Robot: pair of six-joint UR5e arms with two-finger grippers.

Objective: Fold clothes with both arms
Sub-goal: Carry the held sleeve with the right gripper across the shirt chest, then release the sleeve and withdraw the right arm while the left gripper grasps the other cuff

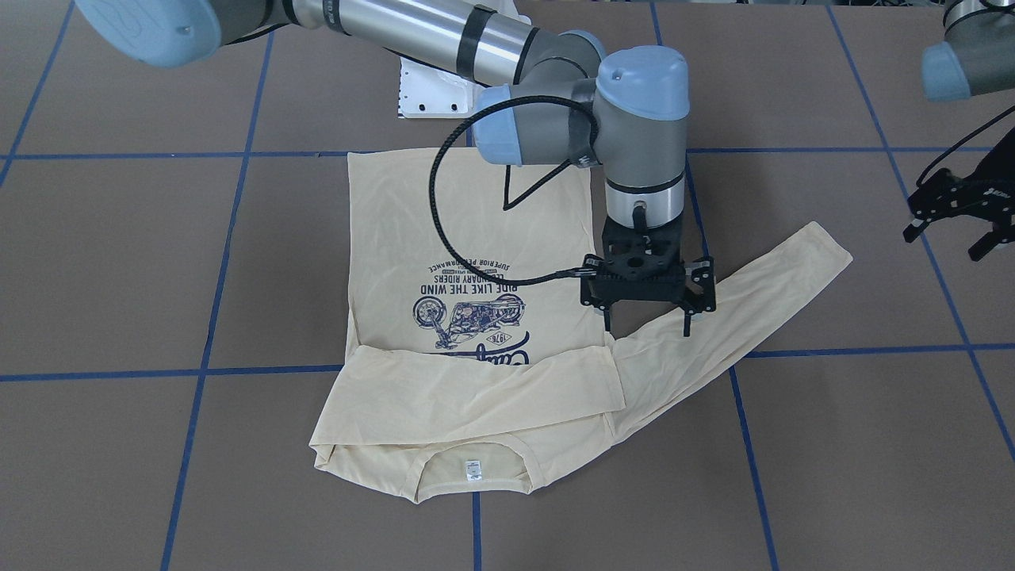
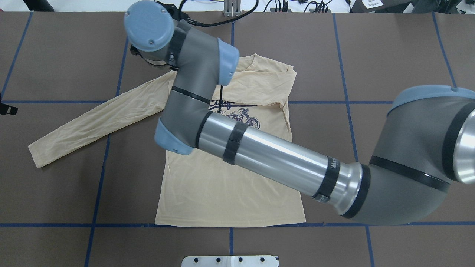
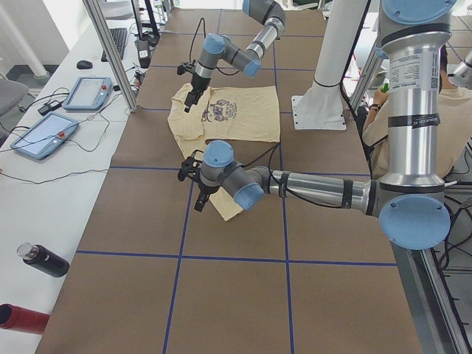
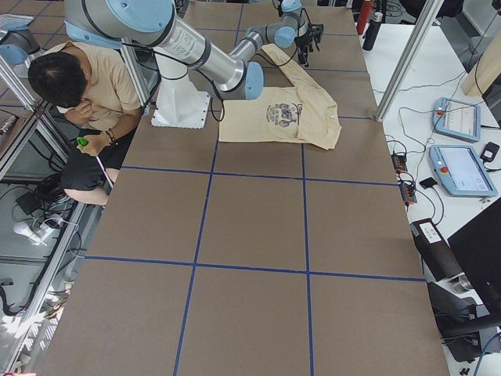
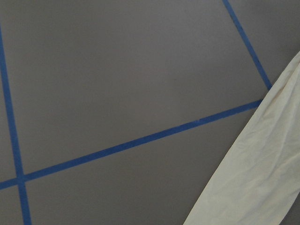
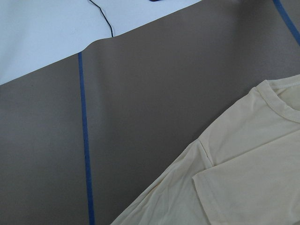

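Shirt (image 1: 468, 230), pale cream with long sleeves, lies flat and print (image 1: 468, 313) up on the brown desk (image 1: 119, 262), hem toward the robot and collar with its white label (image 1: 473, 469) at the far side. One sleeve (image 1: 476, 388) is folded across the chest and partly covers the print's top line; the other sleeve (image 1: 753, 293) stretches out straight toward the robot's left. The right arm (image 1: 642, 119) reaches across the shirt, its jaws spread wide and empty, pointing down at the shoulder of the straight sleeve. The left arm (image 1: 963, 55) hangs just beyond that sleeve's cuff, jaws apart, gripping nothing.
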